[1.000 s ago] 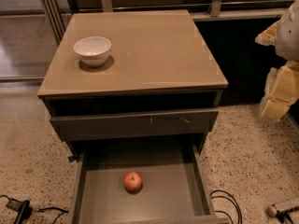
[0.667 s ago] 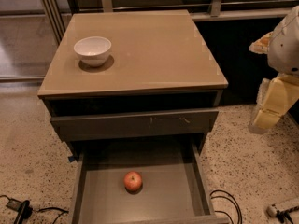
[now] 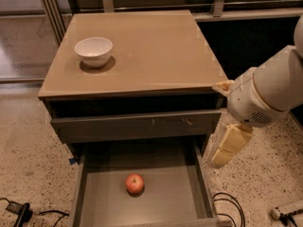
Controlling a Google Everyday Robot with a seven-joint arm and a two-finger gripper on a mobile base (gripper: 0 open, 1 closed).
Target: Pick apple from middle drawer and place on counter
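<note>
The red apple (image 3: 135, 183) lies on the flat bottom of the pulled-out dark-grey middle drawer (image 3: 165, 193), left of its centre, at the bottom of the camera view. The tan counter (image 3: 156, 46) tops the grey cabinet above it. My gripper (image 3: 230, 145), cream-coloured, hangs below the white arm at the right, beside the drawer's right wall and the cabinet's front right corner. It is above floor level, to the right of the apple, and holds nothing that I can see.
A white bowl (image 3: 93, 51) stands on the counter's left part. The scratched grey drawer front (image 3: 137, 126) above the open drawer is closed. Cables (image 3: 229, 207) lie on the speckled floor at the right, and a black plug (image 3: 18, 210) at the left.
My arm has swung in from the right edge toward the cabinet's front right corner, and the gripper has come lower and leftward. The apple, bowl and drawer have not moved.
</note>
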